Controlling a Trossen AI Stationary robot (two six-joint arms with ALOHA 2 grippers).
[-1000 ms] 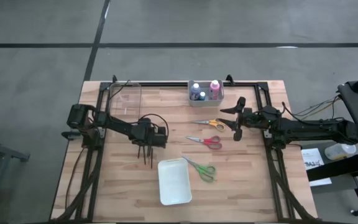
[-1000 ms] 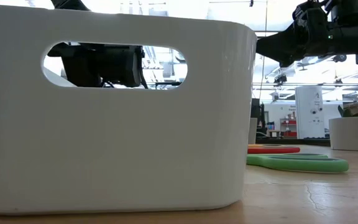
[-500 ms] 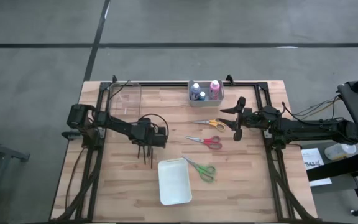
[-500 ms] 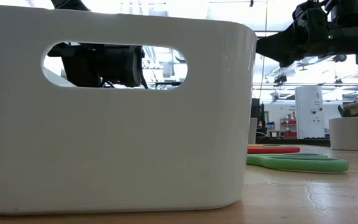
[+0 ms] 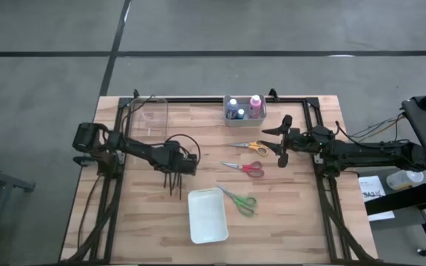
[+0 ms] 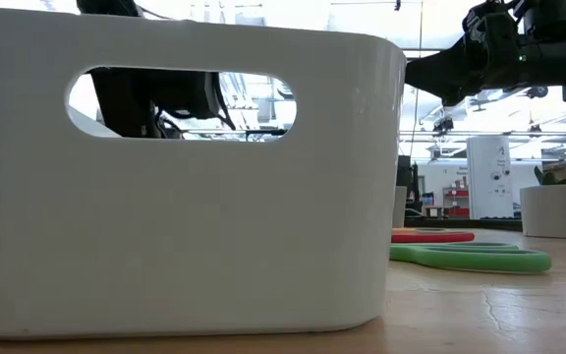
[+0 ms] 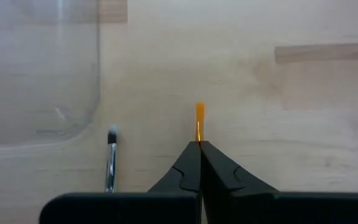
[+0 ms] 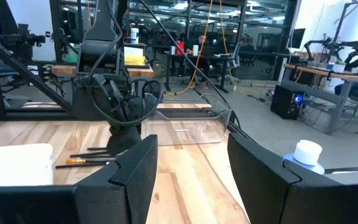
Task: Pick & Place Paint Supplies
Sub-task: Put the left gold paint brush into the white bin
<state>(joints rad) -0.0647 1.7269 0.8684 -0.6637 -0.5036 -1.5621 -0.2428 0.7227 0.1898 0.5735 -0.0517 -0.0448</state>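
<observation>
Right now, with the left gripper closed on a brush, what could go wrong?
The left gripper pinches the orange-tipped brush right near its tip, so the brush may pivot or slip when lifted. A second brush lies close alongside and could be knocked. The white bin sits nearby, so a swinging brush might clip its rim.

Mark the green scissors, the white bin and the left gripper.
green scissors (image 5: 244, 201), high view, on the handles.
white bin (image 5: 207, 215), high view, on its bare floor.
left gripper (image 7: 199, 144), left wrist view, at the shut fingertips pinching a brush.
</observation>
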